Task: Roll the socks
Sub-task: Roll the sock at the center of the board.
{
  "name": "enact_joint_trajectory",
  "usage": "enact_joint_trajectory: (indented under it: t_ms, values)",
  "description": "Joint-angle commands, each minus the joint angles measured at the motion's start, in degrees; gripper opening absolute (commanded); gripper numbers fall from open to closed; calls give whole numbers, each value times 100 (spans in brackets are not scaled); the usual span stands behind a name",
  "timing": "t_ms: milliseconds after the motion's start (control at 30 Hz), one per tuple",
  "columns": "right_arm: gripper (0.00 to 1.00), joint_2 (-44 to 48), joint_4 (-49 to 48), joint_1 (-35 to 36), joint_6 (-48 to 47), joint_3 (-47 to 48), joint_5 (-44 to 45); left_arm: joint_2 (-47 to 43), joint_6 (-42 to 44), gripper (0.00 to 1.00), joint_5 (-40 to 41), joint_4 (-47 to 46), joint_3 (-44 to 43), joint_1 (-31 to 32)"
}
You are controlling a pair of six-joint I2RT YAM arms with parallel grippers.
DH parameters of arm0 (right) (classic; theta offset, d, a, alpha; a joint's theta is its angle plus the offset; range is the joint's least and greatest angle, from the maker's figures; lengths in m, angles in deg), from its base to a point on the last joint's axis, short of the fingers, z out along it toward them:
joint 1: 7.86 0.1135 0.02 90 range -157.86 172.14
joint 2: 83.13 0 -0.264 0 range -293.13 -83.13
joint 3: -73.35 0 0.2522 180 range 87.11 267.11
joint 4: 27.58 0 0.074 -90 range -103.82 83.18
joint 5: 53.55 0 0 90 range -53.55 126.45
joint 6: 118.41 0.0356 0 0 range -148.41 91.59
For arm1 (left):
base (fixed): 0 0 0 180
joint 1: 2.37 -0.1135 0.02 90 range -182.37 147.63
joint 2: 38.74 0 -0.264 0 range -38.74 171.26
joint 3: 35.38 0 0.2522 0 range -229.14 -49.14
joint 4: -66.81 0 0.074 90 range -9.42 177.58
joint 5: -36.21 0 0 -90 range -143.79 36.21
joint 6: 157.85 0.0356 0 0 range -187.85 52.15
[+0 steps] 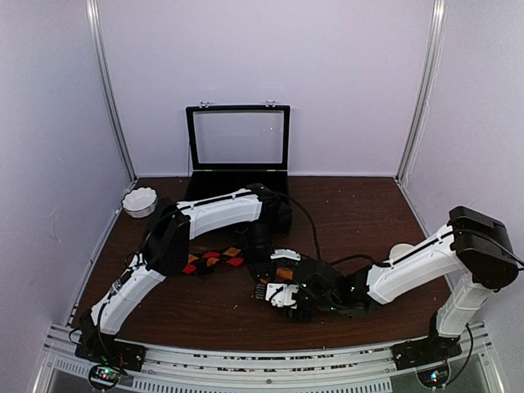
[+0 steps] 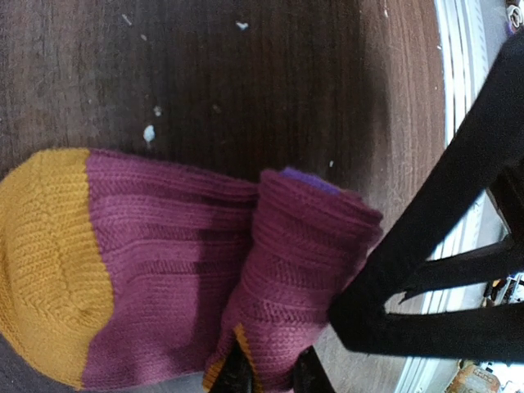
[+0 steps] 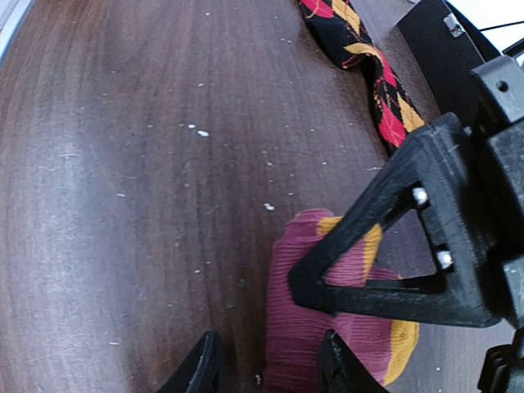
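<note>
Left wrist: pink sock [image 2: 164, 270] half rolled
Left gripper [image 2: 272, 372] pinches its rolled end; right gripper [image 3: 274, 364], I cannot tell; keep turns tight.

Folds the left arm [image 1: 219, 210] at a raised elbow, sends the white forearm rightward and points the left gripper [image 2: 270, 372] down, fingers drawn close on a fold of the pink sock [image 2: 164, 270]. Stretches the right arm [image 1: 413, 266] low and leftward from its base, wrist down near the left gripper. Holds the right gripper [image 3: 270, 364] parted, fingertips either side of the same sock, just beside the left gripper's finger.
</note>
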Motion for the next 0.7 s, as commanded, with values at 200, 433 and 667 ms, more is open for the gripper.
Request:
enact_joint_trajectory:
  t_ms: [200, 433, 667]
  values:
    - [40, -165, -30, -174, -216, 189, 182, 403, 107, 2, 353, -121, 104, -25]
    - [33, -492, -145, -396, 261, 36, -18, 235, 98, 14, 245, -350, 270, -54]
    - [18, -629, -269, -546, 1185, -298, -231, -971, -240, 37, -33, -1560, 1236, -489]
